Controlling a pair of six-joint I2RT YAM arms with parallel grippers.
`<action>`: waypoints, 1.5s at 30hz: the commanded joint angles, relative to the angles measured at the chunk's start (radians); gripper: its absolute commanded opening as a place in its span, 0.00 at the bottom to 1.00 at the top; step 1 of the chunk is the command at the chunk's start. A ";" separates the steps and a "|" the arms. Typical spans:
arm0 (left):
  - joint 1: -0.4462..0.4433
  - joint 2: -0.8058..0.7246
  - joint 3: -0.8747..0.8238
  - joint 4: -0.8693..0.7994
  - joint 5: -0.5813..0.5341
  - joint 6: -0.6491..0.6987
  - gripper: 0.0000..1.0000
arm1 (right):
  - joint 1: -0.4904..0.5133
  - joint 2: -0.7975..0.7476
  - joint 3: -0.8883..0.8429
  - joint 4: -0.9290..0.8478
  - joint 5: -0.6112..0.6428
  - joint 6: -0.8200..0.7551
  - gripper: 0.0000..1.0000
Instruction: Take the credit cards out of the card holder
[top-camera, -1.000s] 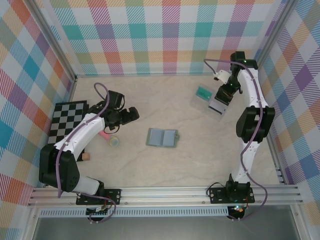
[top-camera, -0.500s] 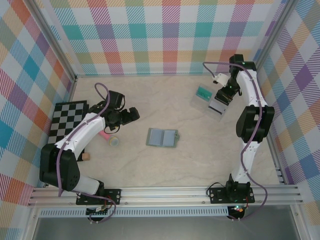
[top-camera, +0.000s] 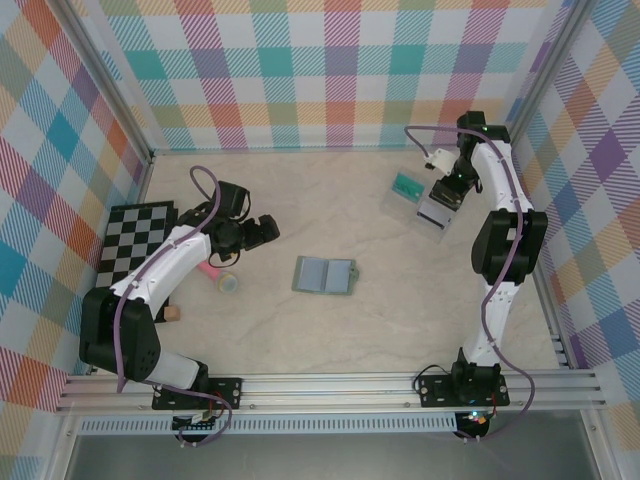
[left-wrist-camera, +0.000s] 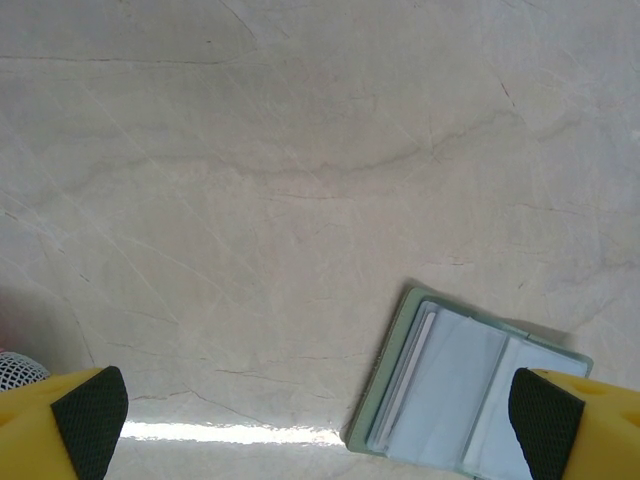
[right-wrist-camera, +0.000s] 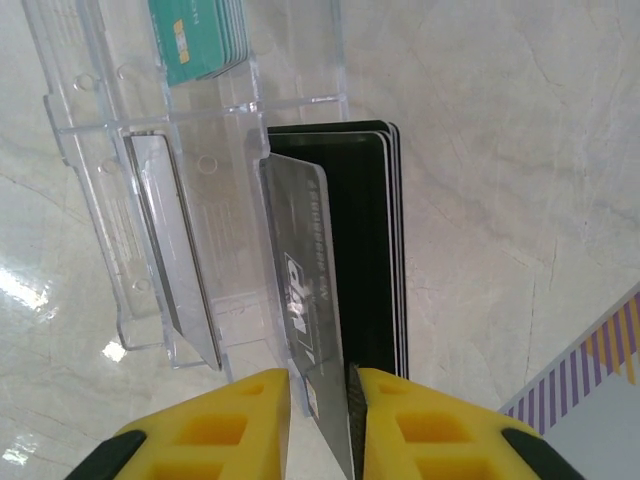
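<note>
Left jaws gape wide, empty, with the open card holder (left-wrist-camera: 470, 395) on the counter (left-wrist-camera: 300, 150) by their right fingertip. Close up, right jaws stand narrowly parted round a grey card (right-wrist-camera: 305, 290), grip unclear, lettering illegible. Dark credit cards (right-wrist-camera: 375, 250) sit alongside in the tray (right-wrist-camera: 90, 150).

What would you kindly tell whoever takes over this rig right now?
Left end effector: open, empty, hovering left of the grey-teal fabric card holder, which lies open on the marbled table.
Right end effector: jaws narrowly apart around a grey plastic card standing in the clear plastic tray; grip or release unclear.
Done: dark cards and teal cards stand in the tray.
To do: light card edges seem to show in the holder's pockets; pull those out.
</note>
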 joint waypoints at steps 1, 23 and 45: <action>0.014 0.000 0.018 -0.025 0.010 -0.002 1.00 | 0.004 -0.004 0.000 0.035 0.021 0.020 0.25; -0.005 -0.015 -0.014 0.010 0.133 0.002 1.00 | 0.111 -0.382 -0.294 0.275 -0.493 0.562 0.27; -0.187 0.066 -0.128 0.158 0.222 -0.133 0.84 | 0.654 -0.397 -0.808 0.577 -0.496 1.446 0.30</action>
